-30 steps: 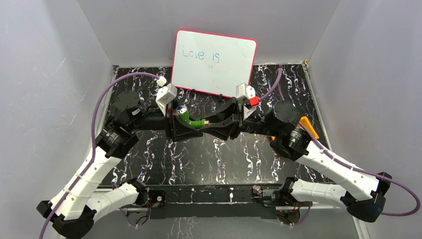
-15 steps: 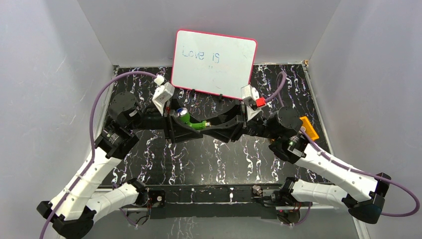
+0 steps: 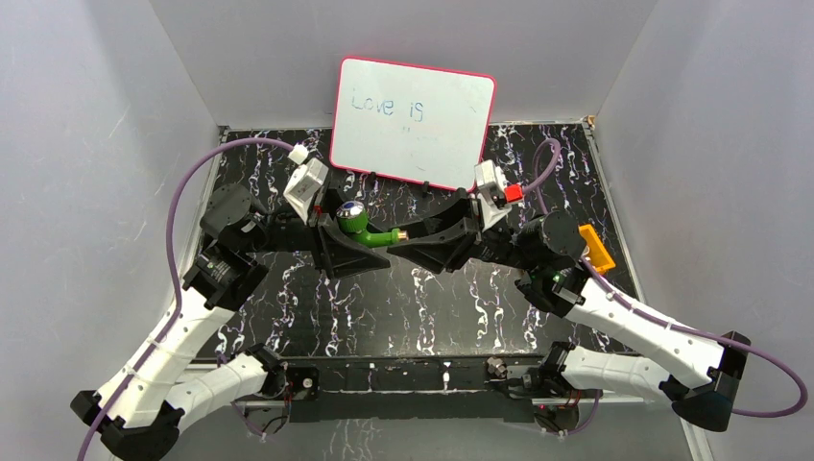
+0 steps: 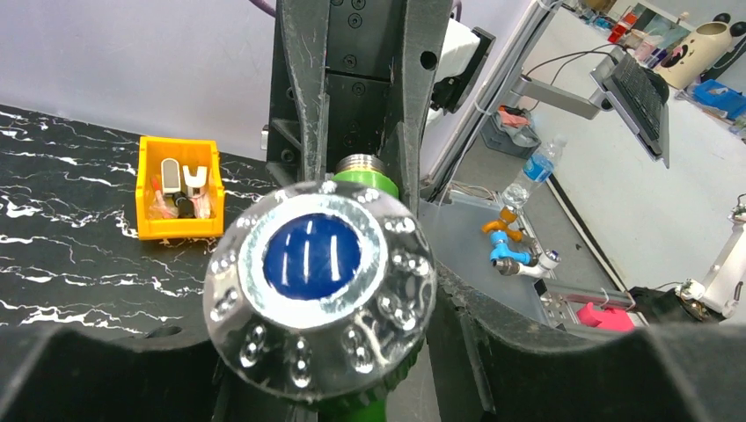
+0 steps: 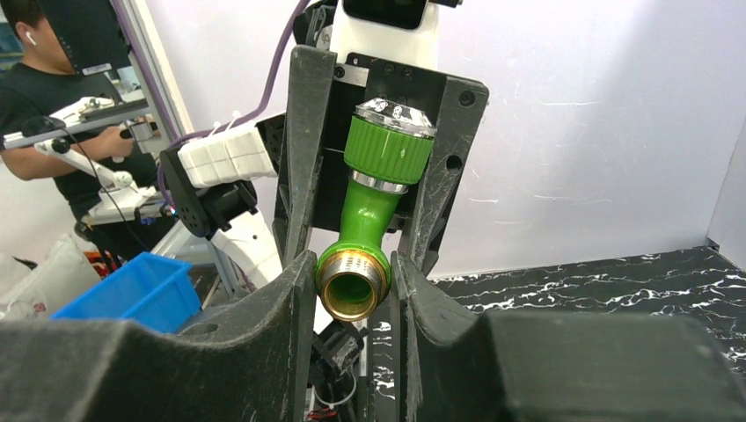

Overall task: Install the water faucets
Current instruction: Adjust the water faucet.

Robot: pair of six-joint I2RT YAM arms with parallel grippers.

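Top: tap (image 3: 370, 229) hangs over the desk (image 3: 432, 307), bridged between left pincer (image 3: 351, 236) and right pincer (image 3: 401, 240).
Left wrist: knob (image 4: 315, 264) fills view.
Right wrist: right pincer pinches the threaded end (image 5: 352, 283); left pincer sits spread, slack round the knob. Keep right firm, close left on the knob.

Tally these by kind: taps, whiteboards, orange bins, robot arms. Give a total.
taps: 4, the green one held and an orange, a blue and a white one beside the desk
whiteboard: 1
orange bin: 1
arms: 2, the left arm and the right arm
Total: 8
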